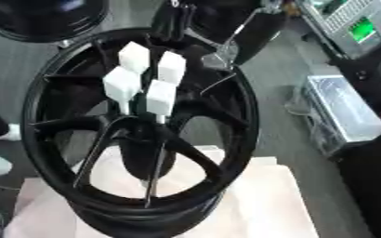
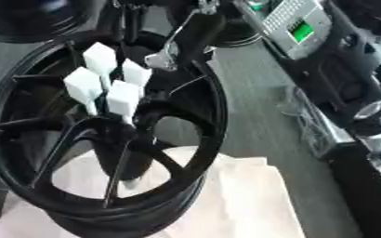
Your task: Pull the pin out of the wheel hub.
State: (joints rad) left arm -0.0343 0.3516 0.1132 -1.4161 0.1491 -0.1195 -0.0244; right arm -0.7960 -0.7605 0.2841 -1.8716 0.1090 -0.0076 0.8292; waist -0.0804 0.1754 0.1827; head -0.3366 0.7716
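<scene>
A black wheel [image 1: 141, 135] is seen lying nearly flat, its lower rim set on a pale, cloth-like surface [image 1: 259, 204]. The rim is glossy and smooth, and slim spokes run from it to the hub [image 1: 145, 128] at the centre. Four white block-shaped heads on thin stems are planted in the hub, clustered just above it and close to one another; these are the pins [image 1: 160, 96] (matte, squared-off, bright against the black).

At the right edge of the right eye view a large black arm [image 2: 352, 83] with a silver joint is shown, reaching down beside the wheel; in the left eye view only a dark mass is caught there. A robot hand can be made out at the top of both views, its fingers apart.

More of the clear plastic box [image 1: 344, 114] on the grey floor [image 1: 275, 93] is given by the left eye view. A grey device with a green screen [image 2: 301, 30] is better seen in the right eye view. A silver metal bracket [image 2: 163, 59] is seen over the upper right of the rim, and a second dark rim [image 1: 43, 18] lies in the upper left corner.
</scene>
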